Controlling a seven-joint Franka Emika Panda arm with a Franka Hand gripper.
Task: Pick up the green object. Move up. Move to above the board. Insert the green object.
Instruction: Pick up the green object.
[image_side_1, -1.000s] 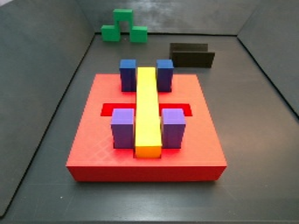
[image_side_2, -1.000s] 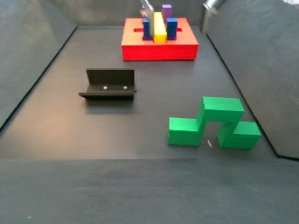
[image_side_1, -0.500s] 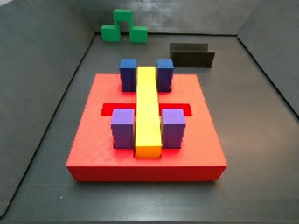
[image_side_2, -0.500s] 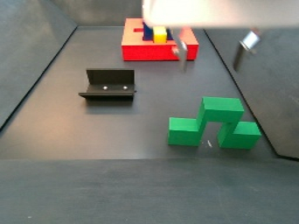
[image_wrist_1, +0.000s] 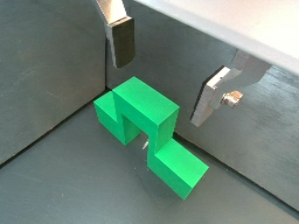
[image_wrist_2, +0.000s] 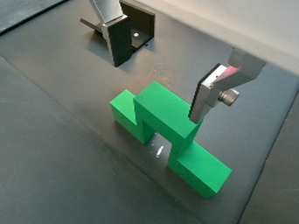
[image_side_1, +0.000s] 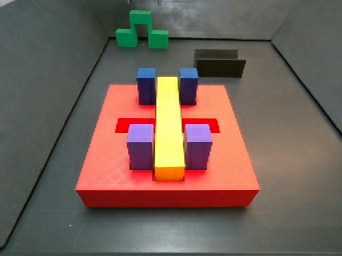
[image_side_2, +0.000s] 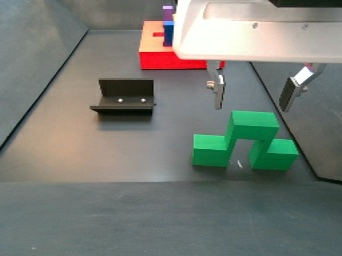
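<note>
Fingers (image_wrist_1: 121, 42) are spread wide w/ nothing between them, flat silver plates w/ dark pads, one on each side of the green object's (image_wrist_1: 147, 120) tall centre cube but above it, not touching. Same story in both wrist views: gripper (image_wrist_2: 163, 63) hangs over the piece (image_wrist_2: 167, 128), jaws open. In a side view the gripper (image_side_2: 257, 88) sits just above the green object (image_side_2: 245, 141), fingertips roughly level w/ the top of the centre cube or a bit higher, can't tell exactly.

Green object is flat on the dark floor, taller cube in the middle, lower cube each side, bridge-like gap under the centre. In a side view it's at the far end of the floor, near the back wall (image_side_1: 140, 32).

Fixture (image_side_2: 126, 97) stands right of the green object in that side view, well apart; it also shows behind a finger in a wrist view (image_wrist_2: 138, 38).

Board (image_side_1: 167, 160) is the big red slab, well apart from the green piece. On it: long yellow bar (image_side_1: 168, 123) down the middle, blue blocks (image_side_1: 147, 85) at one end, purple blocks (image_side_1: 140, 146) at the other, either side of the bar. In the side view w/ the gripper only a corner of the board (image_side_2: 160, 51) shows, mostly hidden behind the arm.
</note>
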